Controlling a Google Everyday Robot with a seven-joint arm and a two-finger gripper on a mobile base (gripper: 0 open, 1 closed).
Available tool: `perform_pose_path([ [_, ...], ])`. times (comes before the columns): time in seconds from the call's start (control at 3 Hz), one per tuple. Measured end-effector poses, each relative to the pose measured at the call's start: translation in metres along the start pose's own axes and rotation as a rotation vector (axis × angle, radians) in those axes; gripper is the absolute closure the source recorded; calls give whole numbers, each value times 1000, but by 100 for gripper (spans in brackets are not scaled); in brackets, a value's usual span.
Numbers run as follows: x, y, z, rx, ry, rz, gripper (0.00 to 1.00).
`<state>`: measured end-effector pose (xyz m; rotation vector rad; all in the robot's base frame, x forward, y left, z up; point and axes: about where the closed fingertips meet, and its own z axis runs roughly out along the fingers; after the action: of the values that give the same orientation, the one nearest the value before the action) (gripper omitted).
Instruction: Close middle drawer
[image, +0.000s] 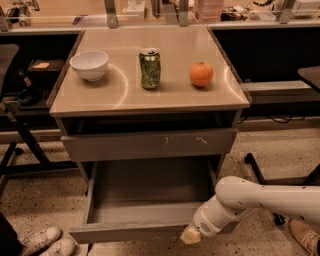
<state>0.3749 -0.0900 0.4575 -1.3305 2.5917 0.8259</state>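
The desk (150, 100) has its middle drawer (150, 195) pulled well out beneath its top. The gripper (191, 235) sits low at the desk's front right, against the drawer's front, apparently placed to push it shut. Whether it is open cannot be told.

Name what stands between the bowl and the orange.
A green can, upright, in the camera view. The hand sits low, by the open middle drawer.
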Motion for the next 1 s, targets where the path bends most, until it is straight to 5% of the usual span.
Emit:
perform_pose_path([
  [1.0,-18,-48,37,71,-72,70,100],
])
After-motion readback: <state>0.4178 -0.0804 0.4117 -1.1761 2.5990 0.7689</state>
